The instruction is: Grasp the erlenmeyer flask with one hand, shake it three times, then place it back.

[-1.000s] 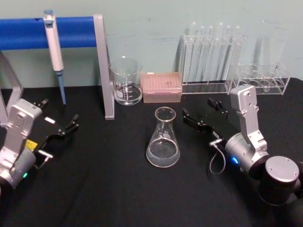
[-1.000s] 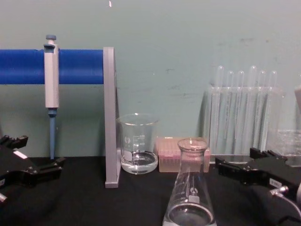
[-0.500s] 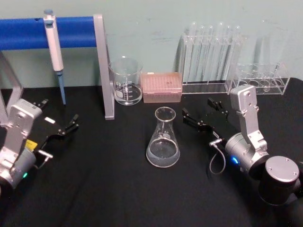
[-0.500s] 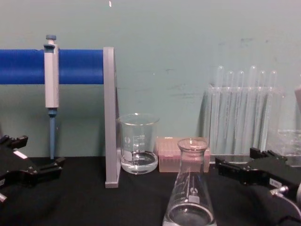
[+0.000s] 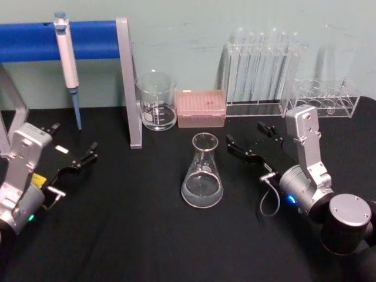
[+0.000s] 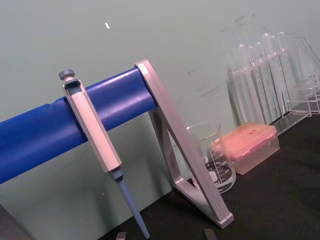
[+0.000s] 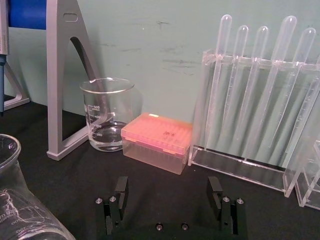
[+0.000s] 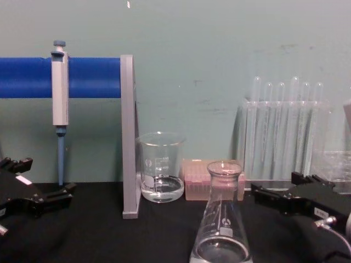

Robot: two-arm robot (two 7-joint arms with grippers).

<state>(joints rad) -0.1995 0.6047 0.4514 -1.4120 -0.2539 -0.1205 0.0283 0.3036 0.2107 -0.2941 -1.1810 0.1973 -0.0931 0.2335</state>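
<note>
The erlenmeyer flask [image 5: 202, 173] stands upright on the black table [image 5: 129, 235] near its middle, with a little clear liquid in its base. It rises in the foreground of the chest view [image 8: 221, 224] and shows at an edge of the right wrist view [image 7: 20, 200]. My right gripper [image 5: 251, 138] hovers open just right of the flask and slightly behind it, apart from the glass, with nothing between its fingers [image 7: 120, 192]. It also appears in the chest view [image 8: 281, 187]. My left gripper [image 5: 71, 140] hovers open at the table's left side, far from the flask.
Behind the flask stand a glass beaker [image 5: 156, 101] with some liquid and a pink tip box [image 5: 201, 108]. A rack of test tubes [image 5: 261, 70] and a low clear rack [image 5: 326, 97] line the back right. A pipette [image 5: 69, 64] hangs on the blue bar stand [image 5: 88, 38].
</note>
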